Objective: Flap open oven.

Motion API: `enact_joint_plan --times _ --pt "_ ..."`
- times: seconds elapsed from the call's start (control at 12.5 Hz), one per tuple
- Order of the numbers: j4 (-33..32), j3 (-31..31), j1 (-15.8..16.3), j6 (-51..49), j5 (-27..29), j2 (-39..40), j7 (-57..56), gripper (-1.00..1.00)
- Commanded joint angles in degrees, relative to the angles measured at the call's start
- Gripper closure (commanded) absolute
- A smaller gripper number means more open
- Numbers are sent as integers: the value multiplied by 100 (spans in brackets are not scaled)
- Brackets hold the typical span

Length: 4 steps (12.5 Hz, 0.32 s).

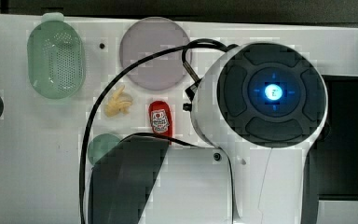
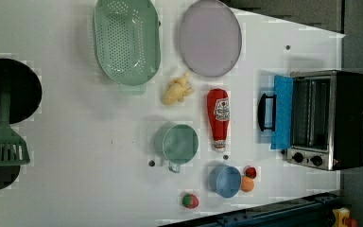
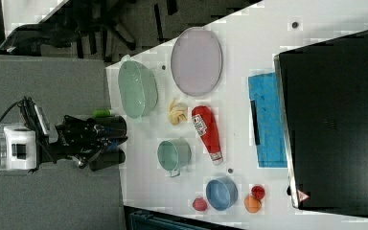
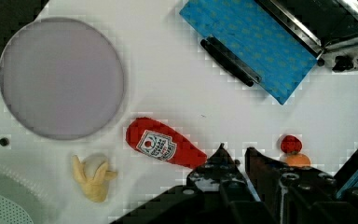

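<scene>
This looks like a robot laboratory, not a real kitchen. A plain white tabletop (image 2: 75, 142) carries toy food and kitchen things: a ketchup bottle (image 2: 219, 118), a colander (image 2: 126, 42), a small oven (image 2: 326, 118). Grey carpet floor (image 3: 52, 76) and cables surround it.

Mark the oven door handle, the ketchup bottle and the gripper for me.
oven door handle (image 2: 263, 112), left view, middle of the dark bar.
ketchup bottle (image 2: 219, 117), left view, on its label.
gripper (image 4: 235, 158), wrist view, between the fingertips.
</scene>
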Motion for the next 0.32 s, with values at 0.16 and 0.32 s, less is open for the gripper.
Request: enact_joint_plan --times 0.16,0.32 --pt "2 -28 -18 -7 22 -10 281 65" --pt "3 -27 -18 -7 22 4 281 65"
